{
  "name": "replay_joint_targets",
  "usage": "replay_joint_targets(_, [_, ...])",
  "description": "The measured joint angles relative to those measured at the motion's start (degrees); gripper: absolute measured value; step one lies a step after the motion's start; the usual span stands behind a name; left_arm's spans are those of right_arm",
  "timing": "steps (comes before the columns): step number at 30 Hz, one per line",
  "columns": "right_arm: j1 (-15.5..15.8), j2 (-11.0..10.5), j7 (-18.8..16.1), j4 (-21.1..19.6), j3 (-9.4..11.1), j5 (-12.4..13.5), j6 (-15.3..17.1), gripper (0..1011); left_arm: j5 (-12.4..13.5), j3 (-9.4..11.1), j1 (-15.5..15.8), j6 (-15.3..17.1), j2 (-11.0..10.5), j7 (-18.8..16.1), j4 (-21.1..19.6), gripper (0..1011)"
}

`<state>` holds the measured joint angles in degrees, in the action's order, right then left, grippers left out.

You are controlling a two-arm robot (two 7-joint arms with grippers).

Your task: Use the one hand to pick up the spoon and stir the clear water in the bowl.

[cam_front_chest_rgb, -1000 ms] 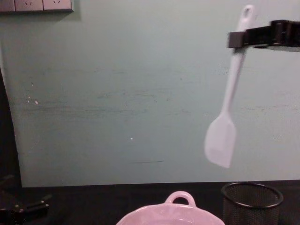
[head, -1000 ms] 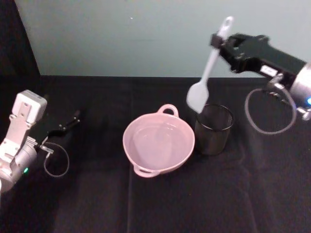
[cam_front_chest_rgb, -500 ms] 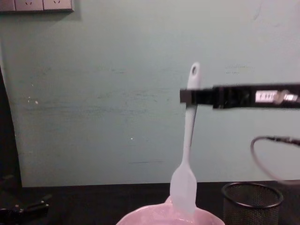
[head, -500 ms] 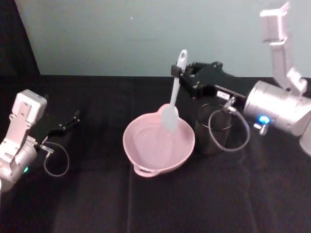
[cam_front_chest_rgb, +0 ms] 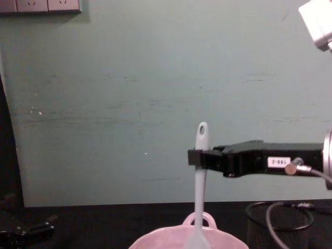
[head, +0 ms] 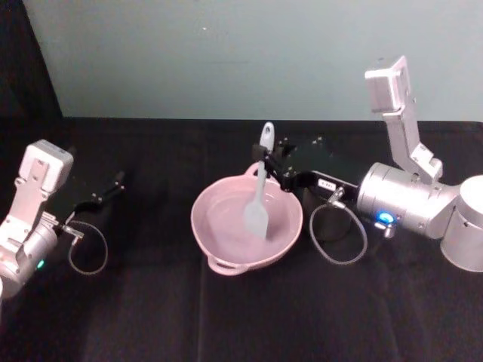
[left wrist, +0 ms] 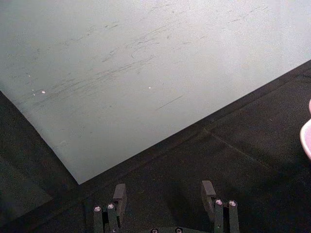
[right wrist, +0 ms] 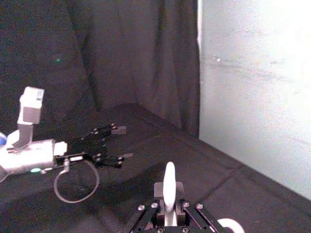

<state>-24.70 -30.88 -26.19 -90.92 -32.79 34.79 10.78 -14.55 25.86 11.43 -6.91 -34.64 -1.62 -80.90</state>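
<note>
My head camera looks steeply down on the table, the bowl mid-frame. My chest camera sits low and faces level at the wall, catching that bowl's rim at the bottom edge. The left wrist camera peers close over my left tool toward the same wall; the right wrist one looks over my right tool across to the left tool.

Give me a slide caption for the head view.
Right gripper holds a long white plastic spoon upright, scoop down inside the pale pink ceramic bowl; left gripper parked at left.
</note>
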Motion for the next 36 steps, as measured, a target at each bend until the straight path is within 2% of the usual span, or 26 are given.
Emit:
replay_joint_targets(10, [0.63,3.24,-1.15,1.51,-1.59,-1.12,0.71,119,0.0,0.0,0.0,0.0,0.0,0.0,0.0,1011])
replay_joint_targets(12, [0.52,4.97,-0.95,2.85,-1.94,-1.84,-0.13,119,0.0,0.0,0.0,0.0,0.0,0.0,0.0,1011])
replay_joint_targets(22, [-1.0,10.93,0.78,8.91,-1.73,-4.32,-4.42,119,0.0,0.0,0.0,0.0,0.0,0.0,0.0,1011])
replay_joint_targets(25, [-1.93,12.9,2.36,11.16,-1.62,-6.41,-6.12,120,0.0,0.0,0.0,0.0,0.0,0.0,0.0,1011])
replay_joint_targets(29, [-2.97,14.28,4.08,13.44,-1.53,-8.79,-7.32,119,0.0,0.0,0.0,0.0,0.0,0.0,0.0,1011])
replay_joint_targets(36, [-4.09,14.97,7.0,15.95,-0.72,-12.85,-9.05,119,0.0,0.0,0.0,0.0,0.0,0.0,0.0,1011])
